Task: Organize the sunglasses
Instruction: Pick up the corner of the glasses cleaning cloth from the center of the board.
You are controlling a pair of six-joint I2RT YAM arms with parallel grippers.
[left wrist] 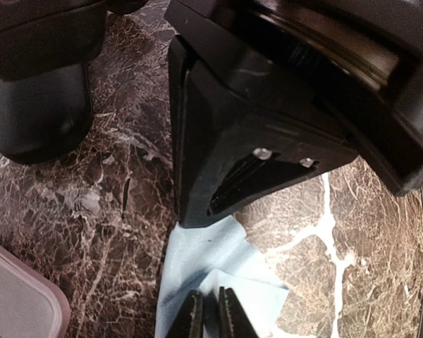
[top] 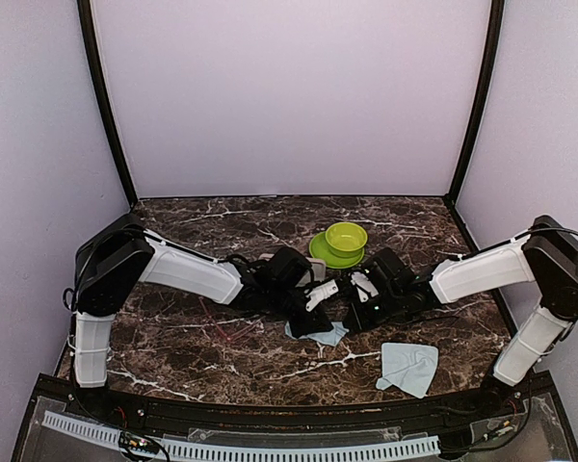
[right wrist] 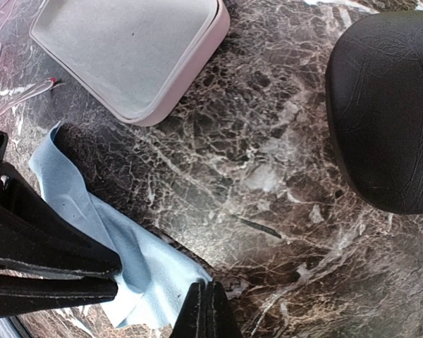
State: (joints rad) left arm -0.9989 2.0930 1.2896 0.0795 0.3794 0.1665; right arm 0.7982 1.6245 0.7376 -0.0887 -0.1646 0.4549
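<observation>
Down at the middle of the surface, the left fingers (left wrist: 189,320) stand almost together with only a thin slit between them. A fold of the light blue cloth (left wrist: 197,260) shows in that slit, but whether they actually pinch it cannot be told. The right fingers (right wrist: 197,317) are pressed flat against each other with a corner of the cloth pinched between them, and their tips sit at the near edge of the same cloth. The two sets of fingers face each other closely over it. The cloth lies rumpled on the dark marble surface (top: 193,346), one corner reaching away toward the pink rectangular case (right wrist: 134,49). Just beside that case, at the left margin of the right wrist view, lies a thin, red-tipped temple of the red-pink sunglasses (right wrist: 25,96) — the rest of the frame runs out of view there. The black oval case (right wrist: 388,105) rests on the surface well to the other side of the cloth. Farther out, a second blue cloth (top: 407,368) lies crumpled near the right arm's base, and a green bowl (top: 347,236) stands on a green plate (top: 320,255) behind both arms.
</observation>
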